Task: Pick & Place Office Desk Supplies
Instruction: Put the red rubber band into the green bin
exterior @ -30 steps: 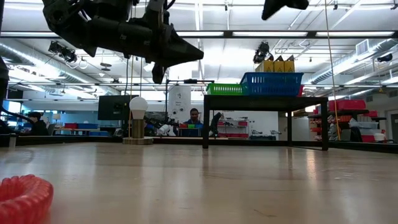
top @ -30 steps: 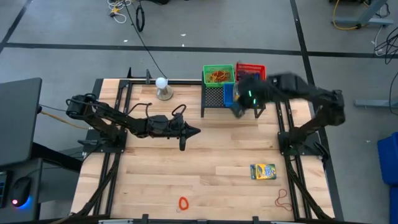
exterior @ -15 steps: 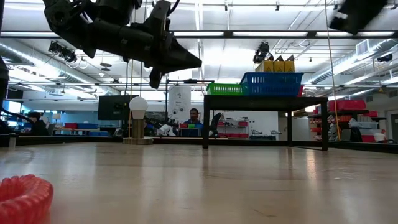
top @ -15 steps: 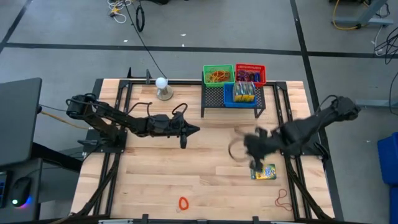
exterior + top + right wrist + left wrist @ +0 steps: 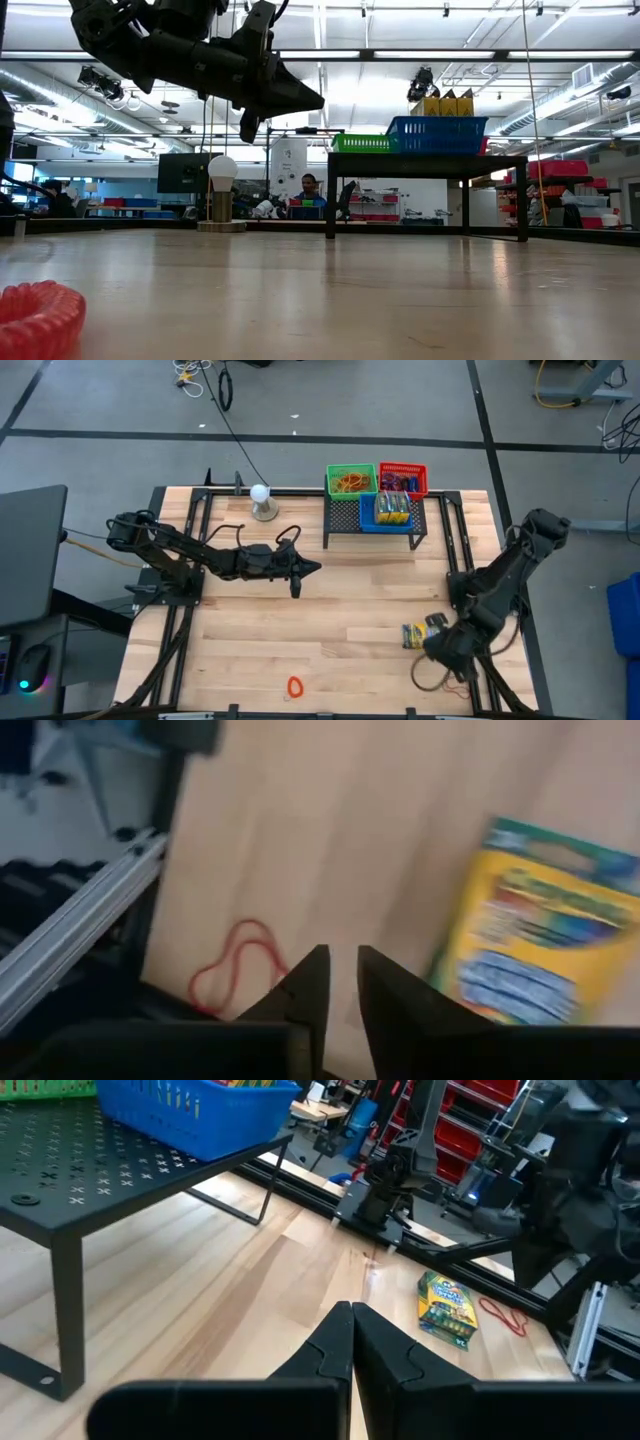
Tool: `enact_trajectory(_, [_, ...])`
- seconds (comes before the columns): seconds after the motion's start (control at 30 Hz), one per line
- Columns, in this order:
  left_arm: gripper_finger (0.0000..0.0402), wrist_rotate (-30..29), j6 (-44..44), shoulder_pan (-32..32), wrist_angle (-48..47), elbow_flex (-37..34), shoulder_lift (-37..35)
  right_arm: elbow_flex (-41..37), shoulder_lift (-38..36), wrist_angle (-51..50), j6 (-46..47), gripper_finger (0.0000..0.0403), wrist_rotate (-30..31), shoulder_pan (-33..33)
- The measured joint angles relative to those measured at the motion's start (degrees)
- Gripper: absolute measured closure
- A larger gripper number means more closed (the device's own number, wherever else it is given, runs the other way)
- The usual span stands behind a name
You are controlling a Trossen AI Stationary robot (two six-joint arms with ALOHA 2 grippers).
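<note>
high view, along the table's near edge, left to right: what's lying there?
Orange loop → crayon box, with the right claw over its right end → red rubber band near the corner.

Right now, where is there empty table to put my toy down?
The wide bare wood between the left gripper and the red coil at the near edge is free. So is the stretch in front of the black rack. The near right corner is crowded: crayon box, red rubber band and right gripper.
</note>
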Motion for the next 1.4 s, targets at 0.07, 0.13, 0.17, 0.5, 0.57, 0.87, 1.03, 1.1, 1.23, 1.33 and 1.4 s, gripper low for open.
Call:
enact_trajectory(0.07, [0.0394,0.02,-0.36,-0.02,0.00,0.00,0.00,-1.36,0.00,3.34,-0.38,0.0333,-0.02,2.60])
enact_trajectory(0.13, [0.0394,0.02,-0.36,0.00,-0.04,0.00,0.00,-2.64,0.02,6.28,-0.36,0.0324,-0.36,4.29])
enact_trajectory(0.17, [0.0394,0.02,-0.36,0.00,-0.08,0.00,0.00,-3.23,0.02,7.60,-0.30,0.0320,-0.76,4.98])
enact_trajectory(0.5, [0.0394,0.03,0.12,-0.01,-0.58,0.00,0.02,-4.74,7.11,11.14,-4.43,0.0306,-5.51,9.34])
enact_trajectory(0.57, [0.0394,0.03,0.12,0.00,-0.83,0.00,0.02,-4.74,9.29,11.19,-4.70,0.0306,-5.49,9.99])
enact_trajectory(0.87, [0.0394,0.03,0.16,0.02,-2.72,0.00,0.02,-4.74,16.28,16.54,-7.16,0.0307,-3.43,12.37])
enact_trajectory(1.03, [0.0394,0.04,0.14,0.02,-2.99,0.00,0.04,-4.54,18.54,18.93,-6.96,0.0307,-2.76,14.06])
enact_trajectory(1.1, [0.0394,0.04,0.15,0.02,-3.00,0.00,0.04,-4.46,19.13,18.70,-6.16,0.0309,-1.65,14.35])
enact_trajectory(1.23, [0.0394,0.04,0.16,0.02,-2.99,0.00,0.04,-4.48,19.33,18.44,-5.35,0.0328,0.26,14.42])
enact_trajectory(1.33, [0.0394,0.02,0.16,0.02,-2.99,0.00,0.04,-4.53,19.37,18.31,-5.24,0.0353,0.91,14.40])
enact_trajectory(1.4, [0.0394,0.02,0.16,0.02,-2.99,0.00,0.04,-4.54,19.39,18.19,-4.10,0.0374,1.26,14.32])
